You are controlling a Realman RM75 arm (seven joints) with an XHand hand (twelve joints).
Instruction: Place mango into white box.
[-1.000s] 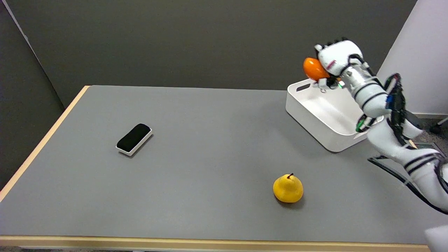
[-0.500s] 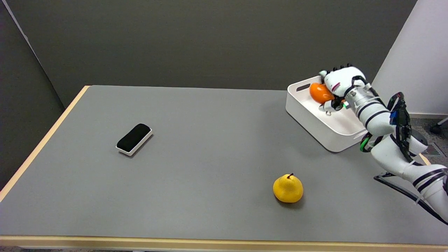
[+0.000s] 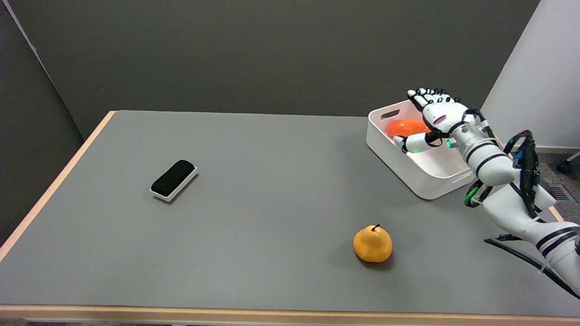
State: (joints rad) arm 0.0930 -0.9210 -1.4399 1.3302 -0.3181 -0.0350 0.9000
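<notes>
The mango [image 3: 404,127] lies in the white box [image 3: 410,160]; right hand [image 3: 434,118] spread, empty.

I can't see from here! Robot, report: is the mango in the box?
Right hand open, over the white box. Mango lying inside the box, let go. Nothing in the way.

Pear [image 3: 373,244] and eraser [image 3: 173,179] well apart

A grey table [image 3: 253,190] with a wood edge is sitting before a dark wall [image 3: 253,50], a white panel [image 3: 539,81] standing right.
</notes>
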